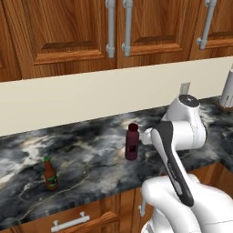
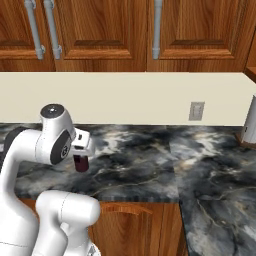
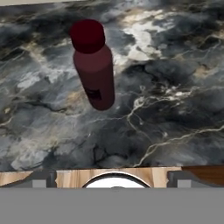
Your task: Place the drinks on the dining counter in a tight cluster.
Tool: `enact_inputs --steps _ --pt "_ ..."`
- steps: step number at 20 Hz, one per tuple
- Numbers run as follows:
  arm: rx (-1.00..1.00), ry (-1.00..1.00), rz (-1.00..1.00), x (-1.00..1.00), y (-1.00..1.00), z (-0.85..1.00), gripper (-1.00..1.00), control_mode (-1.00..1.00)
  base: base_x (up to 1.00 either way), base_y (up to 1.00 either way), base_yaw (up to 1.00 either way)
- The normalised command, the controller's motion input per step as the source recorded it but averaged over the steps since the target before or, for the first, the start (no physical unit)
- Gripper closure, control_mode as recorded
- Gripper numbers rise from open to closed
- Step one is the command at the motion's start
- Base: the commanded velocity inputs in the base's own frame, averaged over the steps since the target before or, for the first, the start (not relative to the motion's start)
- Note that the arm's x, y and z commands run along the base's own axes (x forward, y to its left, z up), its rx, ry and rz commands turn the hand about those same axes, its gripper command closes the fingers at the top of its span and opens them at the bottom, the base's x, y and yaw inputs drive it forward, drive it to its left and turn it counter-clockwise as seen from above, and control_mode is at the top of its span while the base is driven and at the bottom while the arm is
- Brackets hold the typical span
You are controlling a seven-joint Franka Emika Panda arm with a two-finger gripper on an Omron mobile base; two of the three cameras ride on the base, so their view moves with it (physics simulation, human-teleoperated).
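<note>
You have two drinks in sight on the marbled counter [image 1: 91, 154] that runs under the wooden wall cabinets [image 1: 68, 32]. One is the dark maroon bottle [image 1: 132, 142], standing upright about midway between the counter's front edge and the cream backsplash [image 1: 91, 98], just left of the arm's white wrist in the left base view. The other is the slim brown beer bottle [image 1: 50, 174] with the green label, also upright, well to the left of the maroon one and nearer the front edge. From the right base view you catch just the lower part of the maroon bottle below the hand. In the hand view the maroon bottle stands alone on the stone, up and left of centre, well apart from the fingers. Your gripper [image 3: 113, 178] is spread wide with nothing between its two fingertips [image 3: 41, 178], which sit over the counter's front edge. One wall outlet [image 2: 197, 111] is set in the backsplash to the right, and a single pale cylinder [image 2: 250, 122] stands at the far right end.
</note>
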Motion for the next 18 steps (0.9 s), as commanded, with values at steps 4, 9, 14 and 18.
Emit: enact_inputs --steps 4,9,14,18 --pt "-0.04 0.08 0.0 0.33 0.08 0.01 -1.0 -1.0 0.0 0.0 0.0" --pt "0.01 -0.01 0.08 0.22 0.08 0.0 -1.0 -1.0 0.0 0.0 0.0" --pt "0.0 0.03 0.0 0.96 0.29 0.1 -1.0 -1.0 0.0 0.0 0.0" --pt "-0.01 0.07 0.0 1.0 0.36 0.01 -1.0 -1.0 0.0 0.0 0.0"
